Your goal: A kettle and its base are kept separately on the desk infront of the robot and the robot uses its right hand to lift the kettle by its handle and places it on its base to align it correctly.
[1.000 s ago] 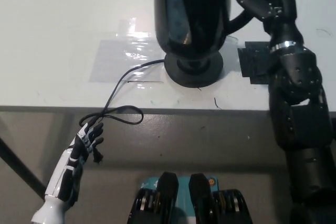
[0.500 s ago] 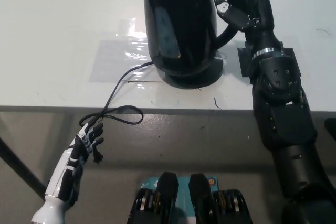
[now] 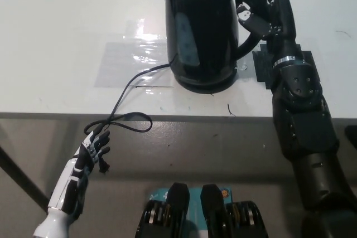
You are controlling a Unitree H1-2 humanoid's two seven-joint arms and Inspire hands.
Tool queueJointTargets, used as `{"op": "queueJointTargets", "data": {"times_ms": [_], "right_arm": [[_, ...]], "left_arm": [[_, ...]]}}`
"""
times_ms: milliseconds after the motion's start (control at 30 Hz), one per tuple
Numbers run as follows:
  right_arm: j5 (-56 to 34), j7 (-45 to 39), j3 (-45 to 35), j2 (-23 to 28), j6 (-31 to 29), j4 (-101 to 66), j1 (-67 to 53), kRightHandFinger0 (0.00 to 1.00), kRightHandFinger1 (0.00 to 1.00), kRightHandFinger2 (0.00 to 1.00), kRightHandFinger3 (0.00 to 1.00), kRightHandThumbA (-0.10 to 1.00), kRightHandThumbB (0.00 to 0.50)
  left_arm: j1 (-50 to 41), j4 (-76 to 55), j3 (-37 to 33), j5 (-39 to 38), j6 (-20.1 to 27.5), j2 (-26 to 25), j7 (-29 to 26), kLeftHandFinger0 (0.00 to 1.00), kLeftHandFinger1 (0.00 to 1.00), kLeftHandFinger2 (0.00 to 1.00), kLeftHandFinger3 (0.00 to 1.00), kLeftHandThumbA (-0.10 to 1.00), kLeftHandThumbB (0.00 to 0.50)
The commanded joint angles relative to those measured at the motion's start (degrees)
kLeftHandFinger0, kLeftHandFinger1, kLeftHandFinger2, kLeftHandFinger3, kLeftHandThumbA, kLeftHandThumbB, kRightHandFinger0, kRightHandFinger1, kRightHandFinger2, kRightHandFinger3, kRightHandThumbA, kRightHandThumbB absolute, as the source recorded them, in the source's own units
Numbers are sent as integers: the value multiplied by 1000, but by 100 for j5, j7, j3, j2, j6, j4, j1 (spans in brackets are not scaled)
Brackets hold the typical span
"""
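The black right hand [image 3: 262, 4] is wrapping its fingers around the handle of the glossy black plastic kettle [image 3: 202, 29] sitting on its round black base [image 3: 203, 86], while the white left hand [image 3: 92, 151] is hanging loosely open below the desk edge.

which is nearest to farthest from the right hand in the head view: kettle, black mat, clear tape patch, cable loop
From the right hand:
1. kettle, just left, at its handle
2. black mat, below it
3. clear tape patch, left of the kettle
4. cable loop, off the table's front edge
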State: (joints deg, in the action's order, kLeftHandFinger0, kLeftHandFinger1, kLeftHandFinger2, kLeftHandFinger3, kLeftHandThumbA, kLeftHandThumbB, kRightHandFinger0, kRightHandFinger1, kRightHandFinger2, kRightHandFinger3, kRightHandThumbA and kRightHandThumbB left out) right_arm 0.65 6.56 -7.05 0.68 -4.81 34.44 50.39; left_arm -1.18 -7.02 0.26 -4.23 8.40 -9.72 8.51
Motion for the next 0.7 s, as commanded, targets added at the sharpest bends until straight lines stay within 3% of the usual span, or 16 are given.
{"op": "queueJointTargets", "data": {"times_ms": [0, 667], "right_arm": [[-210, 111, -122, 71, -589, -224, 642, 0, 286, 715, 785, -100, 111], [-244, 155, -222, 16, -924, 317, 633, 0, 266, 660, 710, -100, 100]], "left_arm": [[33, -57, 20, 4, 226, -87, 57, 1000, 1000, 1000, 1000, 1000, 154], [17, -79, 22, -42, 246, -76, 68, 1000, 1000, 1000, 1000, 1000, 142]]}}
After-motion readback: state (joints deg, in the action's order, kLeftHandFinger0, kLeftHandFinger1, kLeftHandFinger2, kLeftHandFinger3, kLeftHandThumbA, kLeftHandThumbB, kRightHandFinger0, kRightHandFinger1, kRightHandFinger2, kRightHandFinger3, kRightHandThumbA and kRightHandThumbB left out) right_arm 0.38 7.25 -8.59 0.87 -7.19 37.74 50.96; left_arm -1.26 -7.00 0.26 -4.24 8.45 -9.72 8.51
